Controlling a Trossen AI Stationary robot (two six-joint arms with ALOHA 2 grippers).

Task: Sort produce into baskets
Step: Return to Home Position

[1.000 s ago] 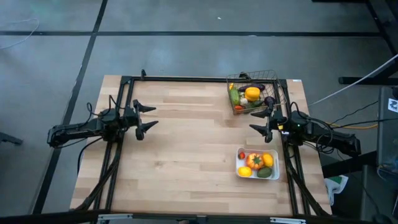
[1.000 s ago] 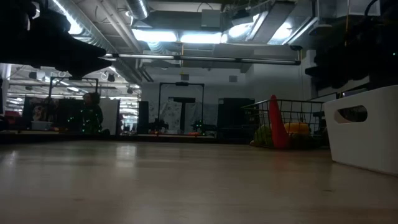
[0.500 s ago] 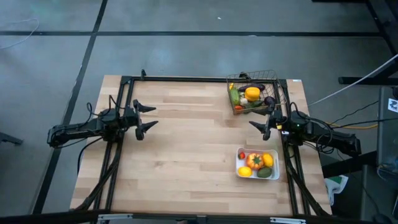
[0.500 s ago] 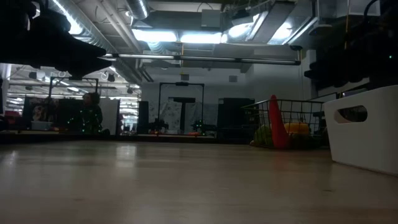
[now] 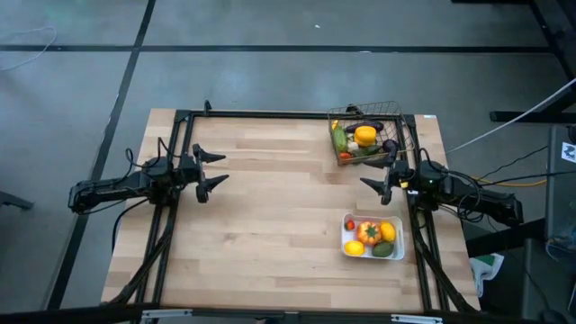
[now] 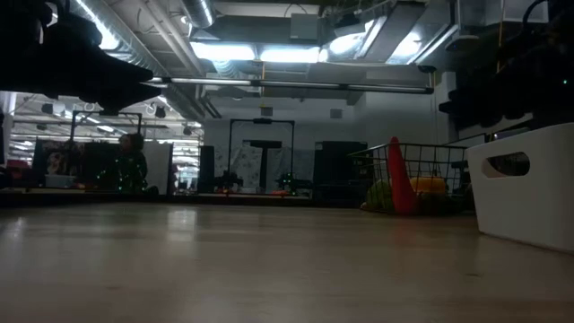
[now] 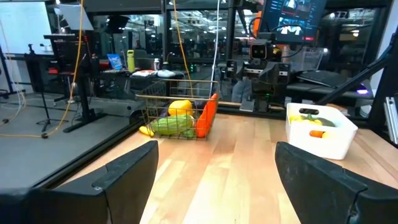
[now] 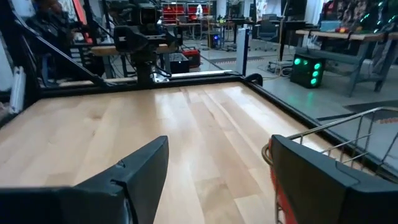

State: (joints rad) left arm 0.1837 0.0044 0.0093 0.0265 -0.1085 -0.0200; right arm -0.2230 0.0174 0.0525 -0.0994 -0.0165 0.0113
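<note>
The wire-mesh basket [image 5: 367,135] stands at the table's far right and holds a yellow pepper, green cucumbers, a purple eggplant and an orange carrot [image 7: 207,116]. The white tray [image 5: 373,237] sits near the right edge with lemons, a tomato-like piece and a green piece. My left gripper [image 5: 211,168] is open and empty over the table's left side. My right gripper [image 5: 376,180] is open and empty just in front of the basket, above the table. No produce lies loose on the table.
A black frame [image 5: 270,114] runs along the table's far edge and down both sides. The bare wooden top [image 5: 279,216] lies between the two arms. Beyond the table the low view shows a room with racks and a seated person [image 6: 132,163].
</note>
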